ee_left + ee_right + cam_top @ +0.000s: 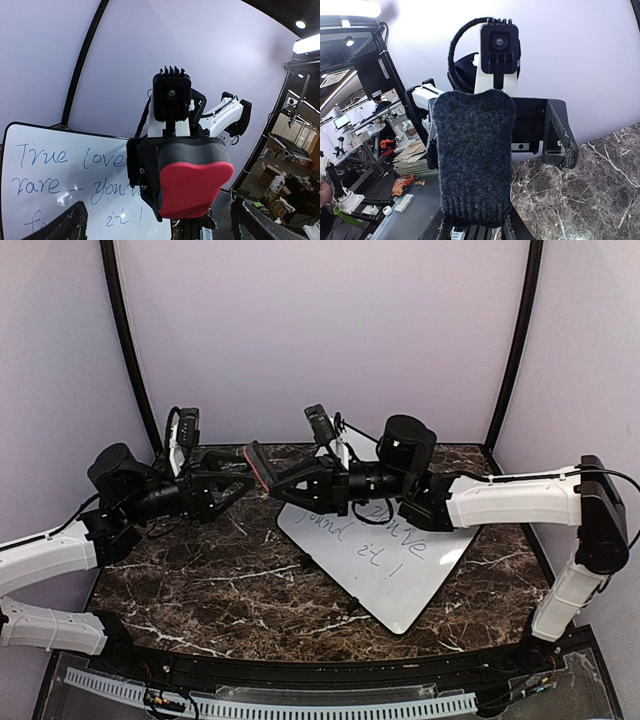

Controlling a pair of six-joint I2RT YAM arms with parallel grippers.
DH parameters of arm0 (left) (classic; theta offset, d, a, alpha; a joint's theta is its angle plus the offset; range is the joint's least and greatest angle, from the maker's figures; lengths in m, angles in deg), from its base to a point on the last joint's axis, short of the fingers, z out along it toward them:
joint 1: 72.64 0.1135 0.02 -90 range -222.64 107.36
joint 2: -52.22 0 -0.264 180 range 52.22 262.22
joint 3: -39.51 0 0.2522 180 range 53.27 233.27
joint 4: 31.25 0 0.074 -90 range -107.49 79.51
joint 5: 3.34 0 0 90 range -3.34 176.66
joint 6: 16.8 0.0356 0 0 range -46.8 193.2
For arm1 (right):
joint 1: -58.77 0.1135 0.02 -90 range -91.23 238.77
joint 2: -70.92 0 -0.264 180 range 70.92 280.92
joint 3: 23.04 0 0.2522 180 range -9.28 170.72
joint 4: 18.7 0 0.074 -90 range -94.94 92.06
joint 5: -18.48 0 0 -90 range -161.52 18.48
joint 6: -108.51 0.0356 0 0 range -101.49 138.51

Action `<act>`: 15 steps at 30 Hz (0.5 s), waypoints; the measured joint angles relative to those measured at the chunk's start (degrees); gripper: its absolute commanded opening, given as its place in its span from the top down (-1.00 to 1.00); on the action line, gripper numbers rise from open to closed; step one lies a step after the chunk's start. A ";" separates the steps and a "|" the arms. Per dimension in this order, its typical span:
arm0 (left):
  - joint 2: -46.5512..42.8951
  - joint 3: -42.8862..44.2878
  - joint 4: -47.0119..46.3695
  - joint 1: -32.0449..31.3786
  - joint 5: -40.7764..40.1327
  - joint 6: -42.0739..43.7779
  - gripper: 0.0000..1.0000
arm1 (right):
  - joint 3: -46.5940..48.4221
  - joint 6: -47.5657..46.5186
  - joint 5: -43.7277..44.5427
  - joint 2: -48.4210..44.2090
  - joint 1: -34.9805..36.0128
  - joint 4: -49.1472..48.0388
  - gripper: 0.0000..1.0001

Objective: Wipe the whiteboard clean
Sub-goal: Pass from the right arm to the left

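Observation:
The whiteboard (400,570) lies askew on the marble table with blue handwriting on it; the left wrist view also shows the whiteboard (50,175). Off its left corner the two grippers meet tip to tip. The eraser (258,466), a red-backed block with dark grey felt, sits between them. My right gripper (274,481) is shut on the eraser (472,155), whose felt face fills the right wrist view. My left gripper (246,472) stands open, its fingers (65,225) spread wide on either side of the red eraser (195,185) without touching it.
The marble table (200,590) has black frame posts (125,350) at its back corners and purple walls behind. A black rail with a white cable strip (300,705) runs along the near edge.

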 measured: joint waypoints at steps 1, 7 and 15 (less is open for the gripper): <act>0.28 -0.09 -0.96 0.00 0.00 -0.44 -0.90 | 0.00 0.20 0.26 0.00 0.07 -0.57 0.47; 1.64 -0.09 -4.50 0.00 0.17 -1.92 -0.84 | -0.17 0.44 2.58 0.02 0.50 -2.01 0.46; 3.23 -0.09 -7.06 -0.07 0.17 -2.82 -0.61 | -0.17 0.04 4.46 0.94 1.60 -2.03 0.45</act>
